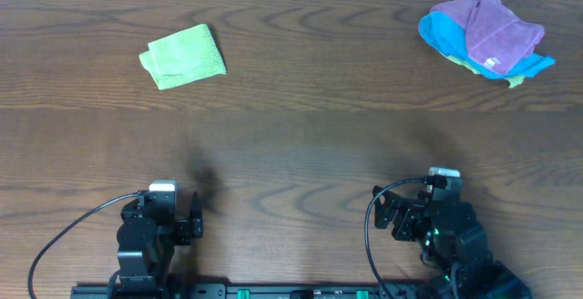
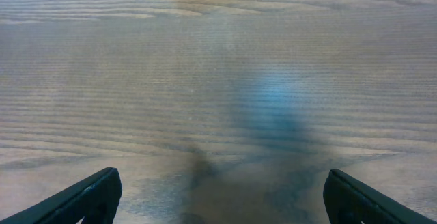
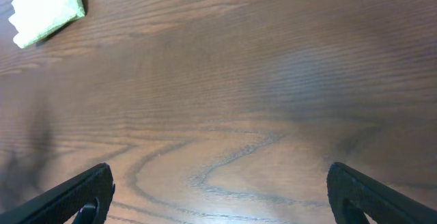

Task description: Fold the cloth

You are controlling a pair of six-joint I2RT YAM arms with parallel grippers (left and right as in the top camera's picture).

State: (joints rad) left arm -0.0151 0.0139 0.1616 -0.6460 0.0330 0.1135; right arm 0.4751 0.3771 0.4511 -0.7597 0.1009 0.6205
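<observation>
**A:** Where lies the small lime-green square of terry cloth (image 1: 182,56), rel. to you?

**Me:** On the far-left part of the dark wooden bench (image 1: 301,135), well apart from both my hands. From my left hand (image 2: 222,203) it is almost straight ahead. In the left wrist view only its near edge shows, at the very top. From my right hand (image 3: 218,200) it is far ahead and much to the left, i.e. a diagonal reach.

**A:** So which arm is nearer?

**Me:** The left one, I judge. The right could help only by reaching across.

**A:** Hands ready?

**Me:** Both have the fingers spread wide, w/ nothing between them, by the near edge of the bench.

**A:** How is the cloth turned?

**Me:** A bit wider than deep, long side approx. across the bench, and rotated slightly, so its left end comes nearer to me. One side looks doubled over, but I cannot tell for sure.

**A:** Anything in the way?

**Me:** No. The crumpled purple towel (image 1: 496,25) and the bright blue cloth (image 1: 437,35) under it are heaped at the far right, well apart.
</observation>
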